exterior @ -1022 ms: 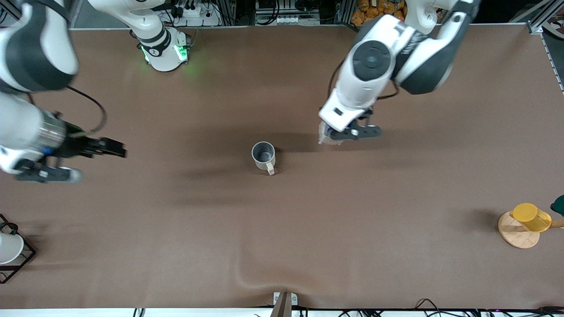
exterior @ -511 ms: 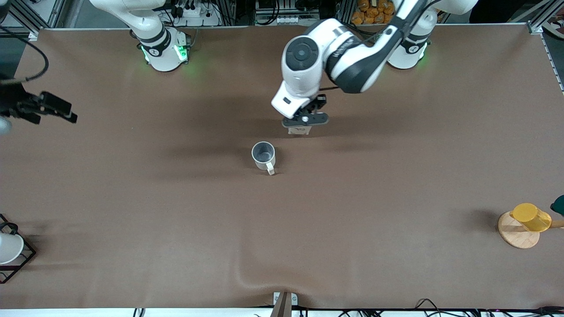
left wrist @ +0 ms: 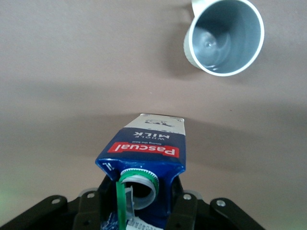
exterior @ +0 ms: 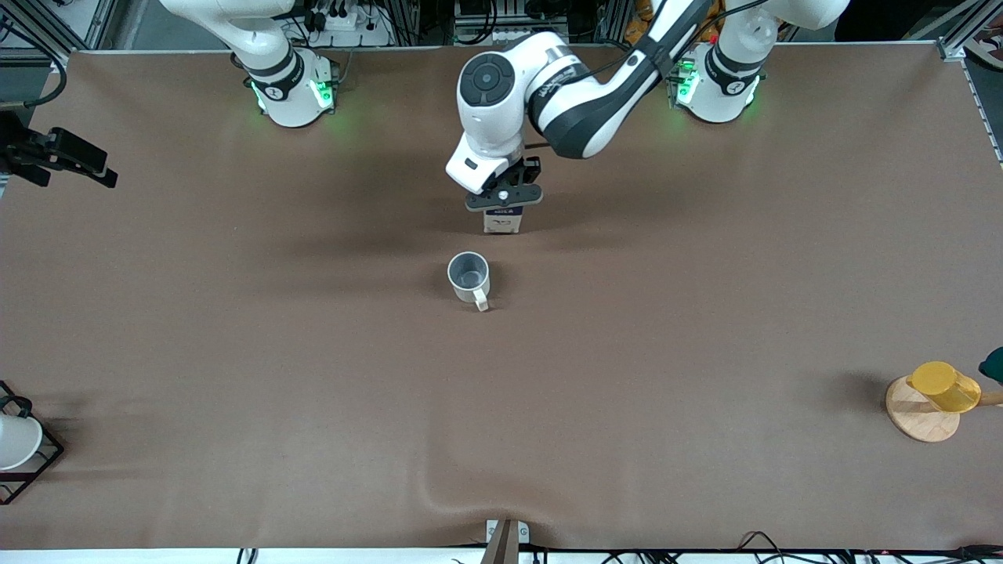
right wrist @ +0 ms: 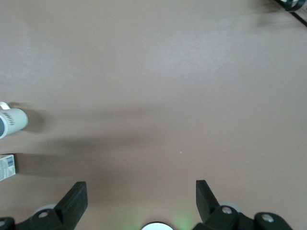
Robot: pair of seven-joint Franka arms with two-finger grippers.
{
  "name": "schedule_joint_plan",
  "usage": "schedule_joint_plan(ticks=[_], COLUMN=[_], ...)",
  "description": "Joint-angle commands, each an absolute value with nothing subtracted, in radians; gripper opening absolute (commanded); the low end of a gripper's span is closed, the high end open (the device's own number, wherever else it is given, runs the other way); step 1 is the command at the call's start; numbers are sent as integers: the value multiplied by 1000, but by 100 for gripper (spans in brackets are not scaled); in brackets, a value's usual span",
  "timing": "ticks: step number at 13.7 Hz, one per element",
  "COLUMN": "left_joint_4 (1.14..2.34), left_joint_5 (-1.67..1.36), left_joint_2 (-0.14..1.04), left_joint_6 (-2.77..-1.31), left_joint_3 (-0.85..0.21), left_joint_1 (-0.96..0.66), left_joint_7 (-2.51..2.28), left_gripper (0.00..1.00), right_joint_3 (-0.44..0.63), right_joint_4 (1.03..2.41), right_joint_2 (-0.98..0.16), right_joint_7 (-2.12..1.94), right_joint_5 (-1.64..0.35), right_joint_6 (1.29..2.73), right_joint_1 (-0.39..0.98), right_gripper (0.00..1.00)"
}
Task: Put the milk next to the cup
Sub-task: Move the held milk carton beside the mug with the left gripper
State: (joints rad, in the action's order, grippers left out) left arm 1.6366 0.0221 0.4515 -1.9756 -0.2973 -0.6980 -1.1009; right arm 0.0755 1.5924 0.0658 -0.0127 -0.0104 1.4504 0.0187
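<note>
Left hand [exterior: 503, 197] grips the milk [exterior: 501, 220] by its top, carton upright, hanging over the tabletop [exterior: 705, 313] mid-width, toward the robots' edge, near the cup [exterior: 469, 277] — lined up for setting down beside it. Right hand [right wrist: 139, 191] waits, spread wide, at the right arm's edge.

A brown cloth-covered worktop [exterior: 313, 392], lightly wrinkled at its near edge, fills the scene, with metal frame rails [exterior: 960, 31], power strips [exterior: 345, 19] and cables [exterior: 768, 540] along its edges under soft even light.
</note>
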Motion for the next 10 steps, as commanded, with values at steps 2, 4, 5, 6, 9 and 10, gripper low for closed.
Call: schedule_joint_plan(ticks=[2,4,5,6,9,10], left_joint_4=[1559,1546,1546,1545,1531,1529], left_joint_5=[130,158,163,172,173,176], left_joint_2=[515,526,531,531,541,545], left_joint_6=[-1983,-1985,-1985,-1985,-2011,-2032], left_joint_3=[-288,-290,-288,-288,-285,-284], left_joint_1=[-745,-762,-771,-778,-787,-787], left_joint_7=[-1183,-1190,-1196,-1200,-1200,-1197], left_gripper=[12,13,13,13,13,13], right_joint_3=[51,54,54,54,57,57], right_joint_4=[1609,1600,1594,1586,1572,1574], right_joint_2=[72,55,49,49,49,49], right_joint_7=[-41,-82,-119,-123,-117,-117], right_joint_5=[25,28,29,29,6,2], right_joint_6=[1459,1466,1479,1479,1480,1479], right_joint_1=[2,-6,-9,-11,-41,-41], right_gripper=[100,100,100,100,100,100])
